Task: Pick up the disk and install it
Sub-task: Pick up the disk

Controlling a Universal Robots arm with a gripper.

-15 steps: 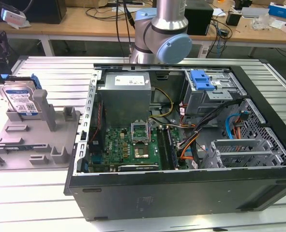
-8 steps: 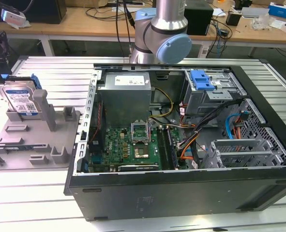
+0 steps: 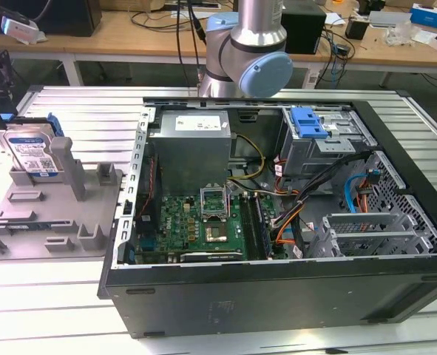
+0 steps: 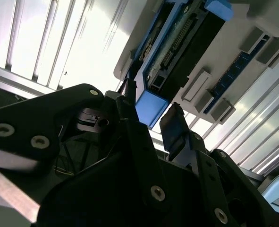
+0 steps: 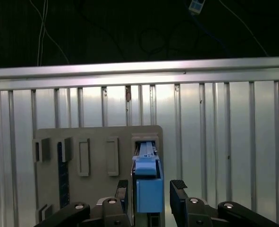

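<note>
Your claw [image 5: 151, 185] hangs astride the disk [image 5: 147, 163], fingers [image 5: 179, 191] apart and unclamped, with it standing in the grey fixture [image 5: 97, 137], so lifting and installing remain.

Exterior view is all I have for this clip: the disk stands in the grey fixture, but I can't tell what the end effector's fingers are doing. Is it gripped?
Observer: No. In the first wrist view the end effector is open, with one finger on each side of the disk.
Operator: Are they touching it?
Observer: A strip of grey fixture shows between one finger and the disk's blue carrier. On the other side I cannot tell.
Operator: Which edge is toward the arm?
Observer: In the second wrist view, it is the edge with the connector row.
</note>
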